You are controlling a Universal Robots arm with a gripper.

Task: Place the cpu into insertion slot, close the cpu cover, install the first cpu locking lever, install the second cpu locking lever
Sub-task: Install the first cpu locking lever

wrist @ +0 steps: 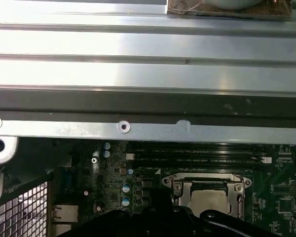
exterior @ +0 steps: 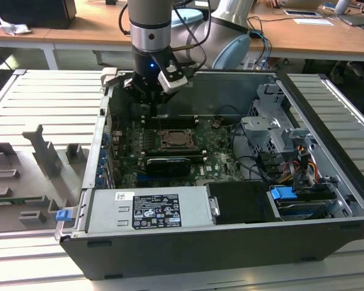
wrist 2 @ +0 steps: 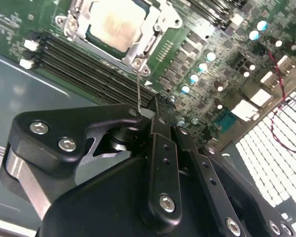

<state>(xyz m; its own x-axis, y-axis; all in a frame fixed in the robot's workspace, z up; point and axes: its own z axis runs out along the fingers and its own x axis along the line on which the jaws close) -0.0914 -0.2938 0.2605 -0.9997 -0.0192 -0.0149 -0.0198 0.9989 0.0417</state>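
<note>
Gripper body is nearest the lens in the second wrist view: black linkage arms, screws. The fingers are clenched together, pinched on a thin wire locking lever that runs up to the socket corner. From the cpu, the fingers sit at about 5 o'clock in that picture.

The cpu lies seated in the insertion slot, pale metal top showing through the opening of the cpu cover, which lies flat over it. Same in the first wrist view: cpu under the cover frame, memory slots just beyond.

Exterior view: the arm hangs into the open PC case on the worktop, gripper low over the motherboard, at roughly 11 o'clock from the socket and near it. Power supply sits at the case's near edge.
</note>
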